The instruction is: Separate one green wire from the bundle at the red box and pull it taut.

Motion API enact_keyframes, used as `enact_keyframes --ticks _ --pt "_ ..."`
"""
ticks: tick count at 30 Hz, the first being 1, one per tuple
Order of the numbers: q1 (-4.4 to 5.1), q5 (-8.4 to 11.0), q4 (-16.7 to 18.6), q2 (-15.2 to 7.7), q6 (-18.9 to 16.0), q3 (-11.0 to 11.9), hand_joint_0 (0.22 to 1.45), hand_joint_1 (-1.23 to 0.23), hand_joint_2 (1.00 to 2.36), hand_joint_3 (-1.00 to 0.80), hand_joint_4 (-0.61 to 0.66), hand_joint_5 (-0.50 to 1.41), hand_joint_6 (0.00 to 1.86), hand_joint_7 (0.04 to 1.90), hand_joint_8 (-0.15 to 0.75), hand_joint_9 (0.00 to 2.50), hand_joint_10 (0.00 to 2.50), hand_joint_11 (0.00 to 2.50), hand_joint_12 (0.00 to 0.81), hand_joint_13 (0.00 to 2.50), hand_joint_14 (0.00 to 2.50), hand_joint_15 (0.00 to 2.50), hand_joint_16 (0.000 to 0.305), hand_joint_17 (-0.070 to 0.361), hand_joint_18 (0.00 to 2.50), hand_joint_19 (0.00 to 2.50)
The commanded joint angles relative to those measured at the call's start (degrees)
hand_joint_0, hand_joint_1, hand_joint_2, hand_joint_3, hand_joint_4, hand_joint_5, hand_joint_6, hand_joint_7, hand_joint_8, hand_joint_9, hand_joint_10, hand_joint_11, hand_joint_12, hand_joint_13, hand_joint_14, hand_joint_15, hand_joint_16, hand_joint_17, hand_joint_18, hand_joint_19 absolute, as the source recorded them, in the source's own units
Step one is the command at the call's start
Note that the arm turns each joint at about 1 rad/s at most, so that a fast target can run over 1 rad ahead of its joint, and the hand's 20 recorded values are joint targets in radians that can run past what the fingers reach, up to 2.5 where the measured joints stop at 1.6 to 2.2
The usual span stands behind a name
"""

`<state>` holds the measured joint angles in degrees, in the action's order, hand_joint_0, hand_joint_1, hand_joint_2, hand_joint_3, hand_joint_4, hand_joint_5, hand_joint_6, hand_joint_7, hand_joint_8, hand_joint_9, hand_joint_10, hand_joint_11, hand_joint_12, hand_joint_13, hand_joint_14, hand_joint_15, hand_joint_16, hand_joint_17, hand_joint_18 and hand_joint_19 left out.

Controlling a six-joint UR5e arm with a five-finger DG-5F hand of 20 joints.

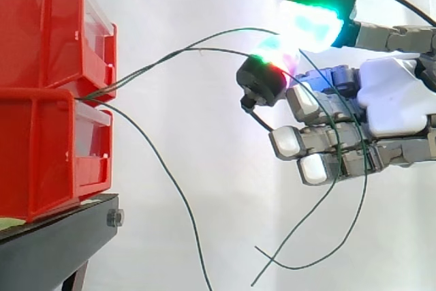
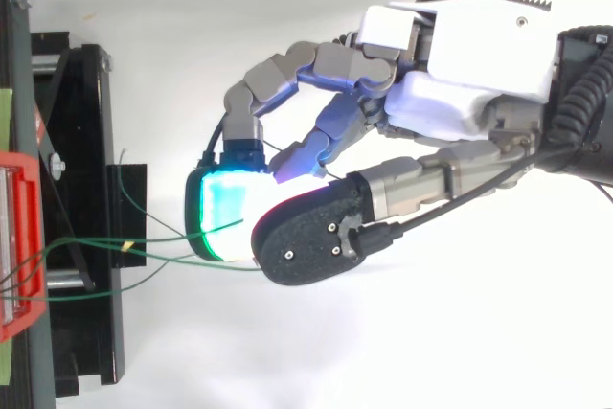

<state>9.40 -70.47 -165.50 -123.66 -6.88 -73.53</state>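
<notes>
Here the hand (image 1: 395, 100) pinches a green wire (image 1: 238, 30) between its glowing pads. The wire arcs in from the red bins (image 1: 41, 32) at nine o'clock; a loose strand (image 1: 172, 182) droops toward six.

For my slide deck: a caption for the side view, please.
Robot hand pinches one of two green wires arcing from the stacked red bins; a third wire hangs loose.
</notes>
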Motion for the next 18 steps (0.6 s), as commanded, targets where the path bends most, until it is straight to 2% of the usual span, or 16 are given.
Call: enact_keyframes --ticks 1,18 --pt "0.00 -0.02 0.00 0.00 0.02 0.05 0.54 -0.74 1.09 -0.07 -0.07 -0.05 0.87 1.04 0.277 1.12 0.01 0.47 0.389 0.88 0.02 0.49 0.062 0.139 0.79 0.47" --pt "0.00 0.07 0.00 0.00 0.02 -0.04 0.54 -0.74 1.09 -0.07 -0.07 -0.05 0.87 1.04 0.282 1.12 0.01 0.49 0.394 0.88 0.02 0.50 0.062 0.140 0.79 0.48"
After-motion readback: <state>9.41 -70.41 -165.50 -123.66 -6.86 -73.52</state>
